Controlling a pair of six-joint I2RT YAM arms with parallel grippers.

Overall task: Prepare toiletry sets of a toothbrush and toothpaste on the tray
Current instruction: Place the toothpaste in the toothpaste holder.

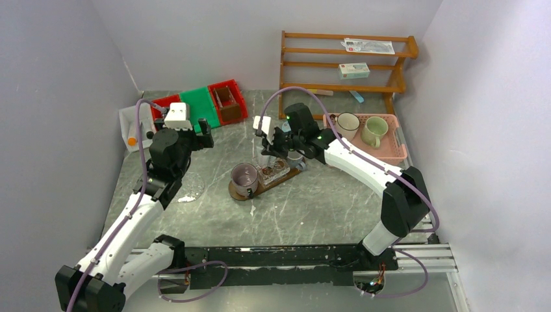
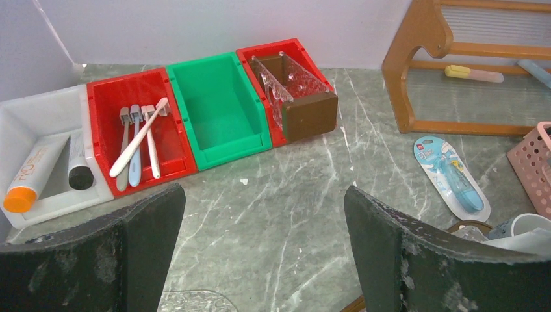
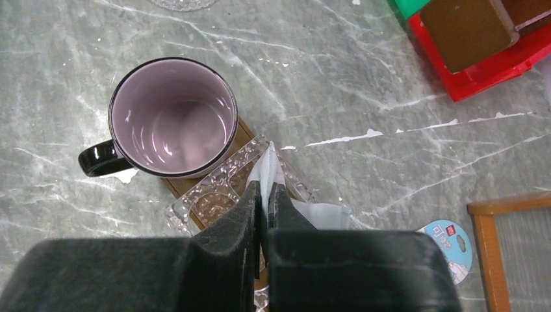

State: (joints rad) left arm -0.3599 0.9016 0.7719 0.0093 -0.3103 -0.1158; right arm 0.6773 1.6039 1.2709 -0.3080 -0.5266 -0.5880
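Four bins (image 2: 221,110) line the back left of the counter (image 1: 312,214): the leftmost holds two tubes (image 2: 29,179), the next toothbrushes (image 2: 133,146), the rightmost a holder (image 2: 305,110). At mid-counter the tray (image 3: 242,138) carries a mug (image 1: 245,175) at its left end and a clear plastic holder just right of it, with a small tube (image 3: 273,169) between the right fingers (image 3: 227,227) over that holder. A rack (image 1: 284,65) stands at the back right, a packaged toothbrush (image 2: 451,172) on the counter before it, and nearer, a basket (image 1: 395,148) holding two mugs (image 1: 347,123).
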